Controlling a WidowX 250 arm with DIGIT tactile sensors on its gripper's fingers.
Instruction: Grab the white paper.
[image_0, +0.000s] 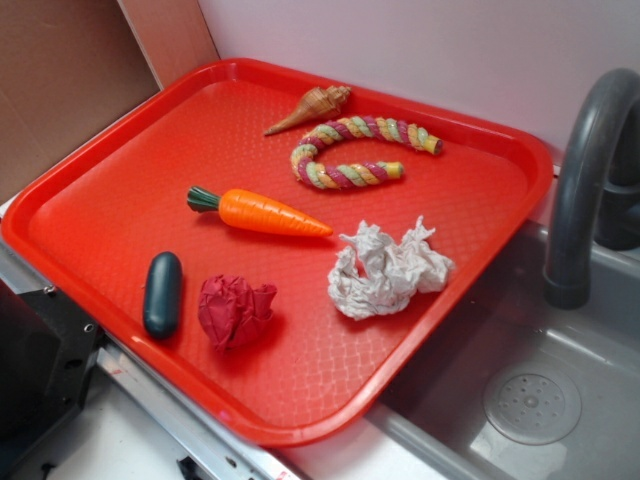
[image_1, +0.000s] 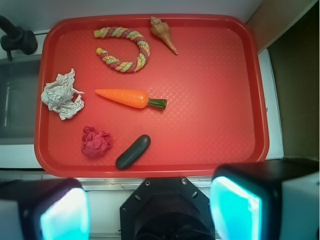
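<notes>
The white paper (image_0: 385, 268) (image_1: 62, 94) is a crumpled off-white wad lying on the red tray (image_0: 130, 180) (image_1: 215, 100), near the tray's edge by the sink. My gripper (image_1: 150, 210) hangs high above the tray's near edge, open, with nothing between its fingers; its turquoise pads (image_1: 235, 209) show at the bottom of the wrist view. The gripper does not show in the exterior view. The paper lies far from the gripper, up and to the left in the wrist view.
Also on the tray are a dark red paper ball (image_0: 236, 310) (image_1: 96, 142), a dark green pickle (image_0: 163, 293) (image_1: 133, 151), an orange carrot (image_0: 265, 212) (image_1: 130, 98), a braided rope (image_0: 355, 150) (image_1: 122, 50) and a shell (image_0: 310, 108) (image_1: 163, 32). A grey sink (image_0: 530, 390) with a faucet (image_0: 585, 180) borders the tray.
</notes>
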